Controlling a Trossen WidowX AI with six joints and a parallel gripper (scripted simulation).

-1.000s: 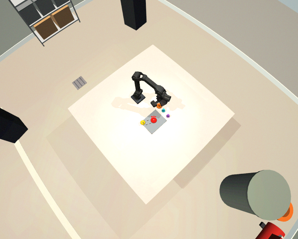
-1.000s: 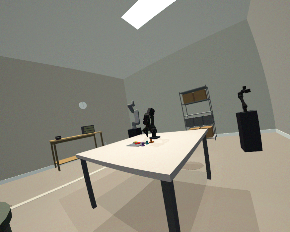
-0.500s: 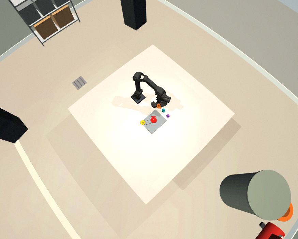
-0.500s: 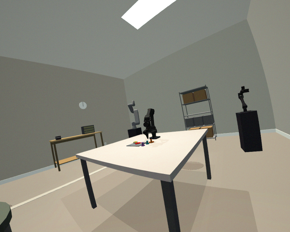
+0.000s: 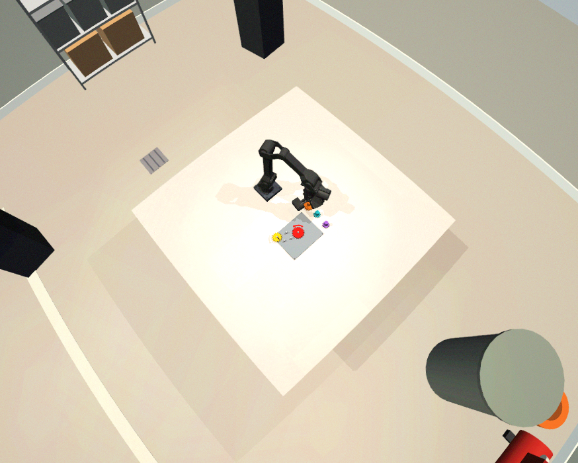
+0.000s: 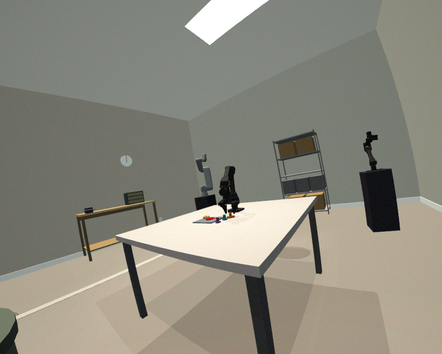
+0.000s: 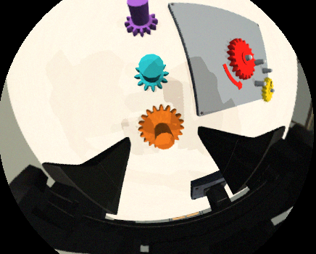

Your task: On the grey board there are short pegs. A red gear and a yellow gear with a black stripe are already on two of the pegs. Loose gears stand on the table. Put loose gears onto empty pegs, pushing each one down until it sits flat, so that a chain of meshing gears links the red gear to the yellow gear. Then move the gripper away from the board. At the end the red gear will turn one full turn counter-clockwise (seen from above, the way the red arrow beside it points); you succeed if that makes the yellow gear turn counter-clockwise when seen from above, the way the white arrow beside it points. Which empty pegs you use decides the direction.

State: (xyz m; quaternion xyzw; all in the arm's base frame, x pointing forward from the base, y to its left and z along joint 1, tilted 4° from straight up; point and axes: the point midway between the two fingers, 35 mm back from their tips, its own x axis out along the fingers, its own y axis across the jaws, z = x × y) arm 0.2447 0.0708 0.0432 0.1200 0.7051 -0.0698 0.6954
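Observation:
My gripper (image 7: 164,135) is open and empty, pointing down with its fingertips above and on either side of the orange gear (image 5: 307,206) (image 6: 230,215) (image 7: 152,121). The teal gear (image 5: 317,213) (image 6: 224,217) (image 7: 151,65) and purple gear (image 5: 326,224) (image 6: 218,220) (image 7: 140,14) stand upright on the table beyond it. The grey board (image 5: 295,251) (image 7: 203,43) carries the red gear (image 5: 297,233) (image 7: 237,58) and the yellow gear (image 5: 275,237) (image 7: 267,91). Three empty pegs show between them in the wrist view: one peg (image 7: 259,62), another (image 7: 267,70) and a third (image 7: 259,83).
The red arrow (image 5: 297,225) (image 7: 232,78) lies beside the red gear. The board's near edge is to the right of the row of loose gears in the wrist view. The arm's base (image 5: 267,190) (image 7: 197,190) stands on the table behind the gripper.

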